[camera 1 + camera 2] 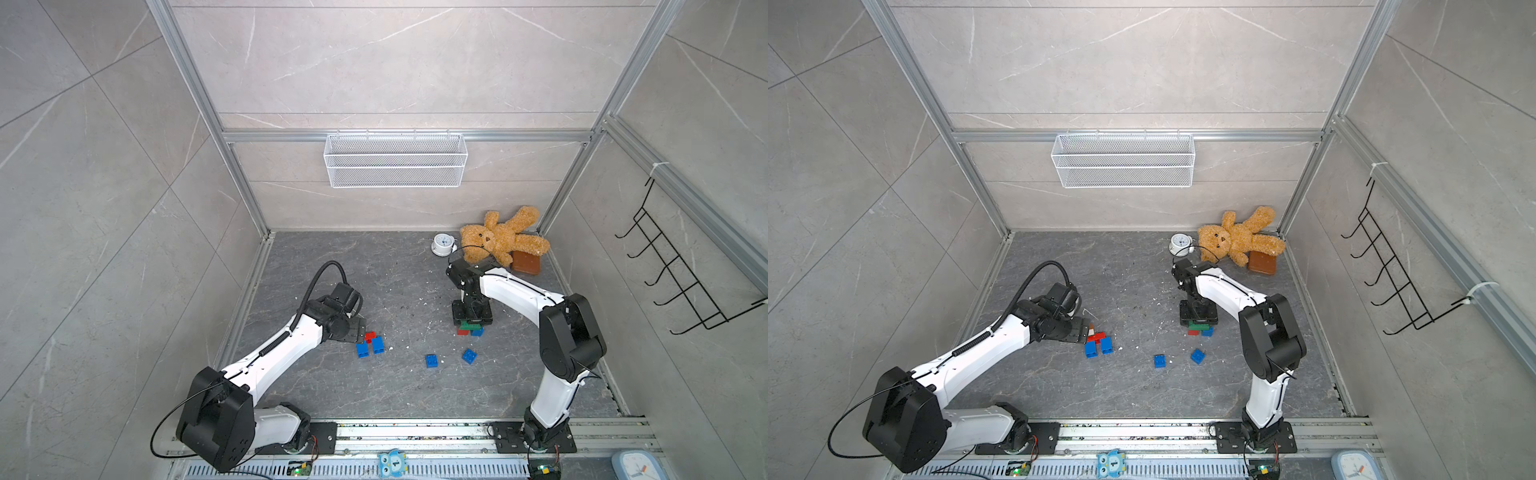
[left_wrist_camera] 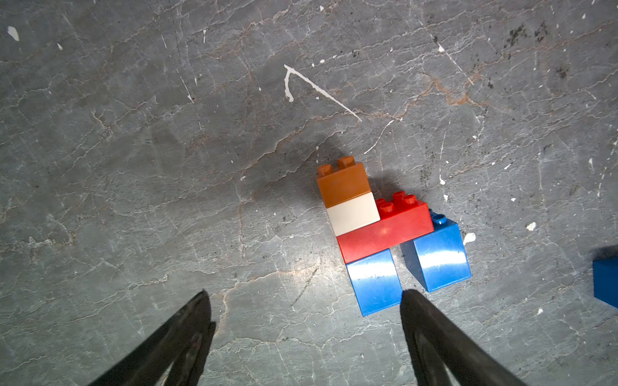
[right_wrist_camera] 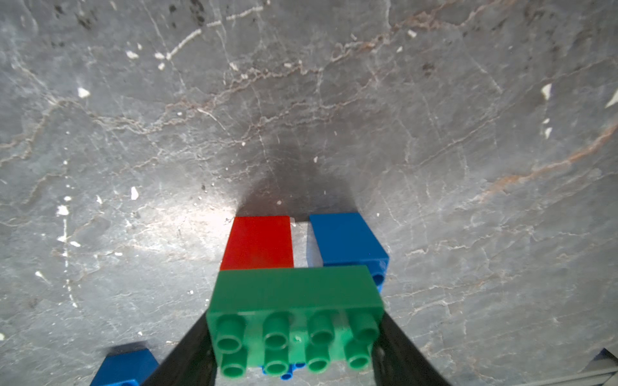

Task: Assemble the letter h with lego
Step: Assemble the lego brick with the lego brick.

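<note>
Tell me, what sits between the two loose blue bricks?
Just bare grey floor lies between the straight blue brick and the tilted blue brick; both top views show it.

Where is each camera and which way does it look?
Top views: high by the arm bases, looking down at the table; left arm and right arm show.
Left wrist: on that arm, looks down past the open left gripper at joined bricks.
Right wrist: on that arm, looks down past the right gripper holding the green brick.
Shared: right wrist and top views show the green brick.

A green brick (image 3: 294, 290), red brick (image 2: 384, 235) and blue bricks (image 2: 438, 257) sit on grey (white-veined) floor (image 2: 133, 167).
</note>
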